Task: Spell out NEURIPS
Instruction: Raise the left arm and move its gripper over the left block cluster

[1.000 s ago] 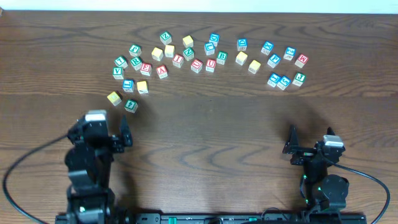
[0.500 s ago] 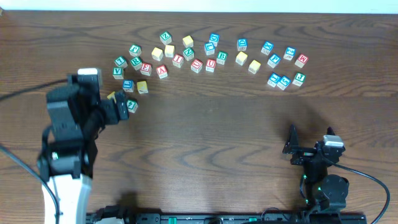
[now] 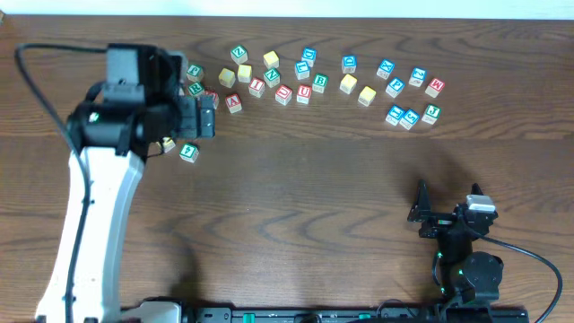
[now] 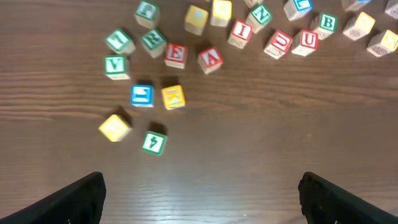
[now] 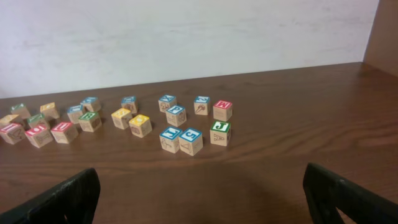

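L gripper [image 4: 202, 202]: hovering, jaws spread. R gripper [image 5: 202, 202]: resting, spread. Nxt: centring over N cube [image 4: 260, 15], approaching vertically, avoiding adjacent I cube [image 4: 240, 31].

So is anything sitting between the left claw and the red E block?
Yes: seen from the open left claw, a yellow block and a blue block sit side by side just before the red E block.
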Controlling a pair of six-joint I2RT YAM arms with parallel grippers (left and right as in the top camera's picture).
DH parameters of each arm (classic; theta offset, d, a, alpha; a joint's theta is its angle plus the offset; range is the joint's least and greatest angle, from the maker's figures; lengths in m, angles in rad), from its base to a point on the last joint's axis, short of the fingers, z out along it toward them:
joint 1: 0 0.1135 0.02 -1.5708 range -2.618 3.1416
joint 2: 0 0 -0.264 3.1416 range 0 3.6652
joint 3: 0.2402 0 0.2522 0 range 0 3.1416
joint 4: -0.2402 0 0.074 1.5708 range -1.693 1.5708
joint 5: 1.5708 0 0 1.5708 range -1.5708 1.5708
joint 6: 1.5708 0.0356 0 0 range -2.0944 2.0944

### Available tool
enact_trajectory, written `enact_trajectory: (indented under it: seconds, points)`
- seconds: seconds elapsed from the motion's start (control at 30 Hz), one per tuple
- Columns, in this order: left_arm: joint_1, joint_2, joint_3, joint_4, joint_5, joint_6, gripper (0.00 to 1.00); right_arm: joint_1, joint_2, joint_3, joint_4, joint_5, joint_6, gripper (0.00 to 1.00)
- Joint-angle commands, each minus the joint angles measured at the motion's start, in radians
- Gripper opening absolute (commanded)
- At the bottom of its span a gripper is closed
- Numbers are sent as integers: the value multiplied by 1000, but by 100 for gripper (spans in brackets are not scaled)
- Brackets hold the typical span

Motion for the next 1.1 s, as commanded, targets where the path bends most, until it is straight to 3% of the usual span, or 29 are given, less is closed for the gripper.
enact_trajectory:
  seconds: [0.0, 0.57, 0.9, 1.07]
  points:
    - [-37, 41, 33, -6, 16, -35, 98, -8, -3, -2, -3, 0, -9, 99]
    - [-67, 65, 31, -2, 16, -56, 98, -8, -3, -2, -3, 0, -9, 99]
    - [-66, 66, 30, 4, 12, -214, 98, -8, -3, -2, -3, 0, -9, 99]
    - [-66, 66, 30, 25, 11, -234, 98, -8, -3, -2, -3, 6, -10, 99]
